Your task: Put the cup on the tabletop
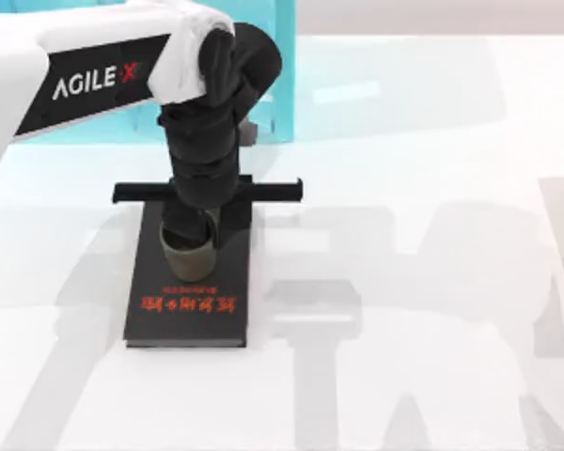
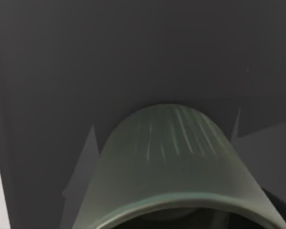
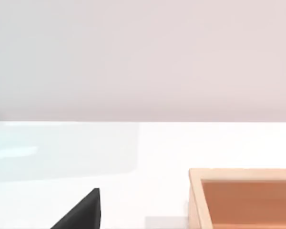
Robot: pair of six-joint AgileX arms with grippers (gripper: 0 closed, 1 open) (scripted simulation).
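upright cup on black book

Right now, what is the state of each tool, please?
Left tool: at the olive-green cup on the black book; grip cannot be told.
Right tool: only a dark fingertip in view.

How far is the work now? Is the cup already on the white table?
Not yet. Done: the left tool has reached the cup. In hand: the cup is over the black book, close beneath the tool; whether it is gripped is unclear. Left: moving it to the bare tabletop and releasing.
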